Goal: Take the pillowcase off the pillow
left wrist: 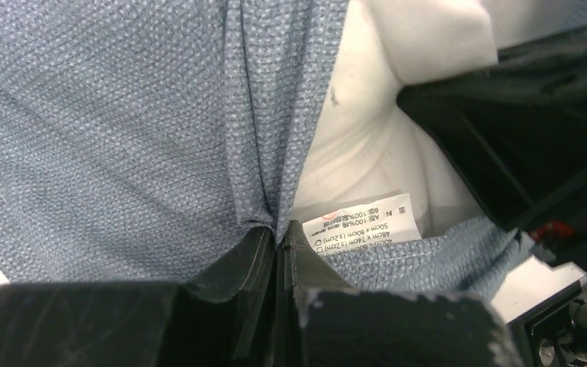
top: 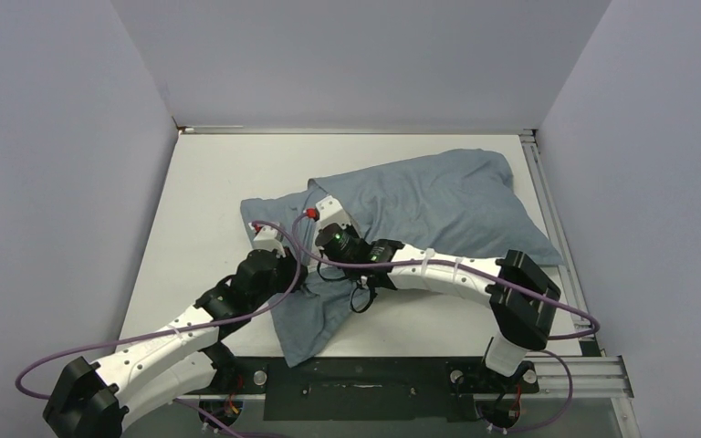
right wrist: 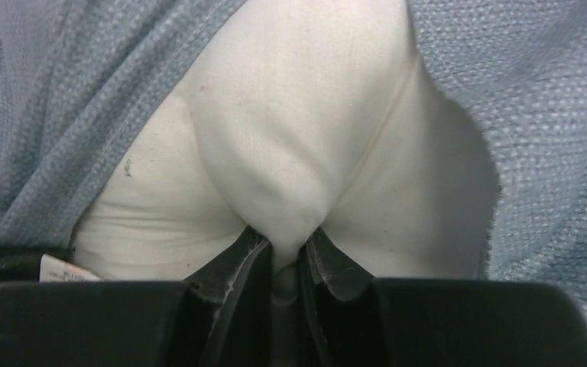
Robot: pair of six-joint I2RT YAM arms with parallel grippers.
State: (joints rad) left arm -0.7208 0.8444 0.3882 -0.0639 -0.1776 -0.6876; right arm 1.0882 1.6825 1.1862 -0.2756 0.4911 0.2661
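The grey-blue pillowcase [top: 438, 205] lies across the table's right half, its open mouth toward the arms. The white pillow [right wrist: 298, 138] shows inside that mouth in both wrist views, with a care label [left wrist: 363, 223] on it. My left gripper [left wrist: 279, 233] is shut on a pinched fold of the pillowcase [left wrist: 122, 138] at the mouth's edge. My right gripper [right wrist: 284, 243] reaches into the opening and is shut on a bunched tuck of the pillow's white fabric. In the top view both grippers meet at the mouth [top: 315, 242], with the pillow [top: 321, 203] barely peeking out.
The table [top: 210, 210] is white, walled at the back and sides. A metal rail [top: 557, 228] runs along the right edge close to the pillowcase. A loose flap of pillowcase [top: 315, 319] hangs toward the near edge between the two arms.
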